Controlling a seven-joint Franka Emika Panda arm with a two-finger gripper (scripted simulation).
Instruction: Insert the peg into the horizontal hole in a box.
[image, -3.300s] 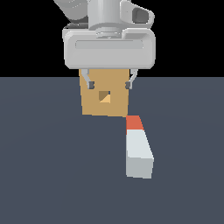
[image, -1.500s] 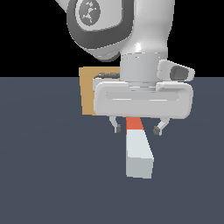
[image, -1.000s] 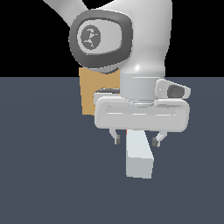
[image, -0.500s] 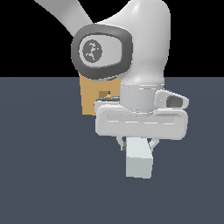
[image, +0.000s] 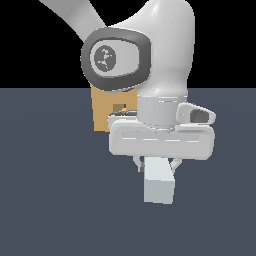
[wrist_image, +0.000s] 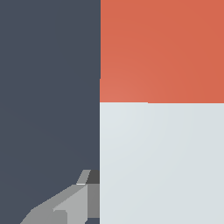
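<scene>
The peg (image: 159, 186) lies on the dark floor with its pale grey-white end towards the exterior camera; its red-orange end is hidden behind the hand there. My gripper (image: 157, 166) is lowered over the peg, one finger against each side, shut on it. In the wrist view the peg (wrist_image: 162, 162) fills much of the picture, its red-orange end (wrist_image: 162, 48) showing, and one finger (wrist_image: 65, 205) rests at its side. The tan box (image: 104, 112) stands behind the arm, mostly hidden. Only part of its hole (image: 119, 107) shows.
The arm's large white and dark grey link (image: 117, 57) hangs in front of the box in the exterior view. The dark blue-grey floor (image: 55, 190) stretches on all sides.
The hand moved from in front of the box to over the peg and came down onto it. The fingers drew in from wide apart to the peg's sides. The peg has not moved.
</scene>
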